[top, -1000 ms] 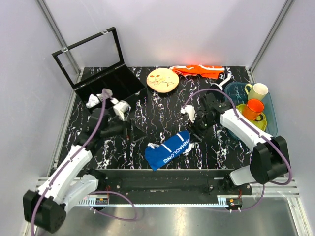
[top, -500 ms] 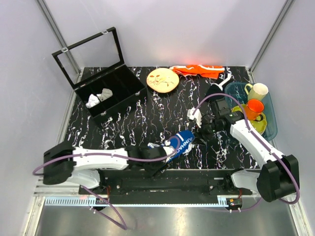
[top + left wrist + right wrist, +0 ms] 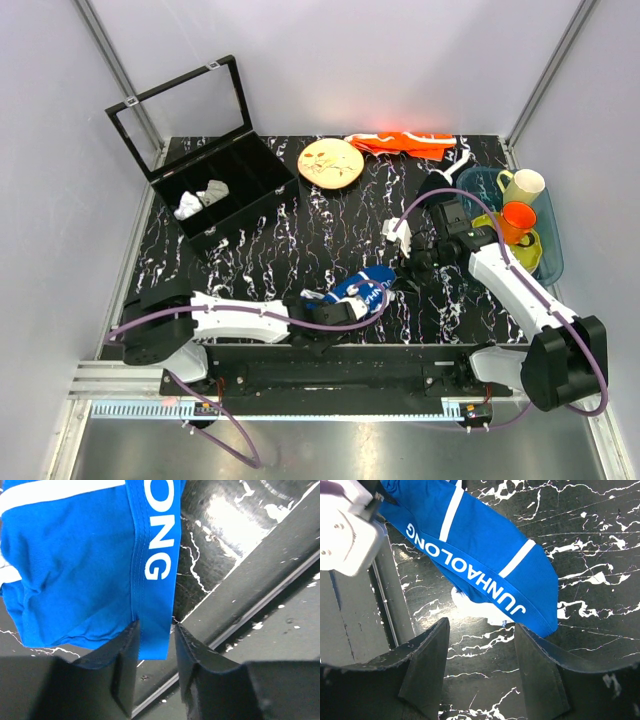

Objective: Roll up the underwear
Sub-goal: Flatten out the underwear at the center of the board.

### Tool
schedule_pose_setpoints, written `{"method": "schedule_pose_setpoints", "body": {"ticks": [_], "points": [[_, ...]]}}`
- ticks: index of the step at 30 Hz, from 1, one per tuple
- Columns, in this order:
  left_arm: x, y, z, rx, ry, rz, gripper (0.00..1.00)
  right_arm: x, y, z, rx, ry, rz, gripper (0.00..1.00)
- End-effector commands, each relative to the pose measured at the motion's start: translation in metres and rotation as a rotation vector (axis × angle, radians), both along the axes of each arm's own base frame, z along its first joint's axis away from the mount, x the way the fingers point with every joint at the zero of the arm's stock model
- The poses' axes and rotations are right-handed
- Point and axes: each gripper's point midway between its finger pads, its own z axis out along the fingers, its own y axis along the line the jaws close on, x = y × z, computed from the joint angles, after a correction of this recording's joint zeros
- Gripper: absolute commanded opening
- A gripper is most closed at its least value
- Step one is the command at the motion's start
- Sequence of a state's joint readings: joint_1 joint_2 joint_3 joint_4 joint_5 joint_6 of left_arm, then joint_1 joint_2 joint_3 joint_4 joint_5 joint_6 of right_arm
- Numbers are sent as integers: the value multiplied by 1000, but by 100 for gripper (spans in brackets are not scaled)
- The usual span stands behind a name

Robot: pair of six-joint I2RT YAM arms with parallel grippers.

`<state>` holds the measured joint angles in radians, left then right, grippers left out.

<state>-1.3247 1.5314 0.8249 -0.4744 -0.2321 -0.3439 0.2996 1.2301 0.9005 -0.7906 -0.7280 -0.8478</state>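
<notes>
The underwear [image 3: 362, 289], royal-blue briefs with a white-lettered band, lies folded in a flat strip on the black marble table near its front edge. My left gripper [image 3: 345, 308] reaches in low from the left at its near end. In the left wrist view the band's end [image 3: 152, 600] hangs between the fingers of the left gripper [image 3: 156, 630], touching the left one, with a thin gap at the right one. My right gripper [image 3: 408, 270] hovers open just right of the cloth. In its wrist view the underwear [image 3: 480, 555] lies beyond the spread right gripper [image 3: 481, 645], nothing between its fingers.
A black box with a raised glass lid [image 3: 215, 185] holds white cloth pieces [image 3: 200, 200] at the back left. A patterned plate [image 3: 330, 163] and an orange cloth [image 3: 405, 143] lie at the back. A blue tub [image 3: 470, 182] with cups stands right. A metal rail [image 3: 320, 355] borders the front.
My left arm swung from the box down to the front edge and narrowed its jaws round the underwear's near end. The cloth has shifted slightly rightward. The right gripper drew back slightly.
</notes>
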Motion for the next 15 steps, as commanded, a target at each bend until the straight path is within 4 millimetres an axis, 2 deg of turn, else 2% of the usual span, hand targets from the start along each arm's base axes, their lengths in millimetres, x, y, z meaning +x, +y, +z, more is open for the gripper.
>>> {"method": "schedule_pose_setpoints", "body": {"ticks": [1,5,9,12,13,15], "points": [[1,-8,0,7,-18,-9,33,3,6,4,37,-1,11,63],[-2,-6,3,2,-3,-12,26,3,5,2,31,9,11,63],[-2,1,13,3,-12,-2,0,3,3,-4,15,11,12,62],[0,1,26,-20,-27,9,0,0,0,-13,-2,11,22,62],[1,-1,40,-61,-38,11,0,-2,-2,-17,-14,-14,64,62],[4,-2,54,-102,-45,18,0,-7,-6,-29,-38,-29,106,62]]}}
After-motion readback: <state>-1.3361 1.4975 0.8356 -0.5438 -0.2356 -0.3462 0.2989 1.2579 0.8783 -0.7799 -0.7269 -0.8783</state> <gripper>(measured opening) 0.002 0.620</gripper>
